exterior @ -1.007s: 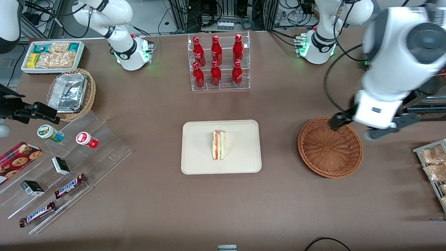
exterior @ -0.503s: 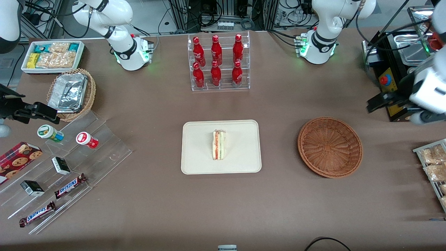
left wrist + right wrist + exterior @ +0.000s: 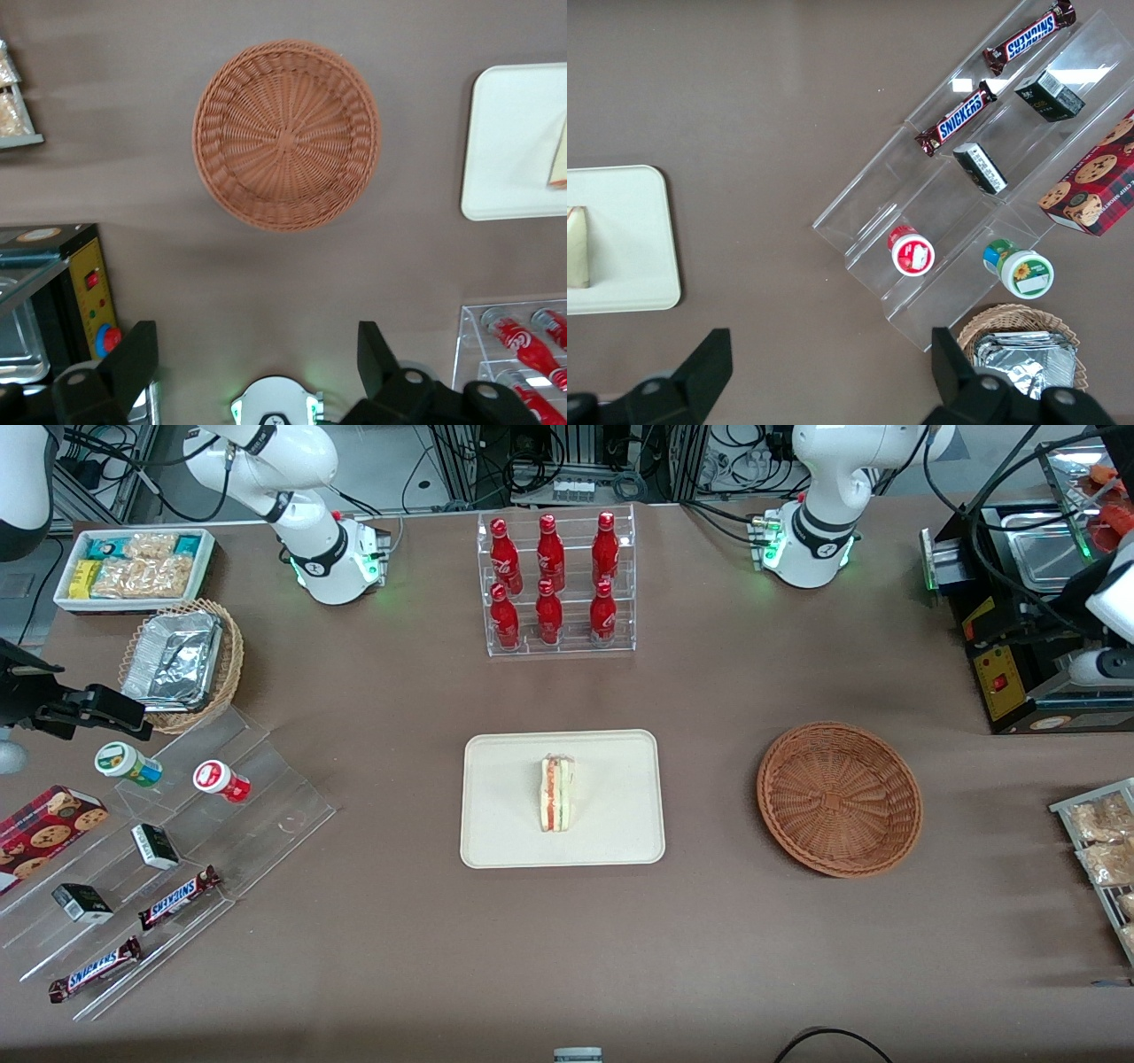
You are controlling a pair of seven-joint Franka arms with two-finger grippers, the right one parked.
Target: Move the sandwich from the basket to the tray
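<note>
The sandwich (image 3: 557, 793) lies on the cream-white tray (image 3: 505, 806) in the middle of the table, its red and green filling showing along the cut edge. The reddish-brown wicker basket (image 3: 839, 799) stands beside the tray toward the working arm's end, with nothing in it. The left wrist view takes in the whole basket (image 3: 286, 135), the tray (image 3: 509, 142) and a corner of the sandwich (image 3: 560, 159). My gripper (image 3: 255, 354) hangs high over the table, farther from the front camera than the basket, open and holding nothing. Only a bit of the working arm (image 3: 1114, 598) shows in the front view.
A clear rack of red bottles (image 3: 556, 584) stands farther from the front camera than the tray. A black machine with a red button (image 3: 1019, 673) and a rack of snack packets (image 3: 1099, 841) sit at the working arm's end. Acrylic steps with candy bars (image 3: 177, 841) lie at the parked arm's end.
The left arm has drawn back from over the basket, rising and moving toward the working arm's end until it has almost left the front view. Sandwich, tray and basket have not moved.
</note>
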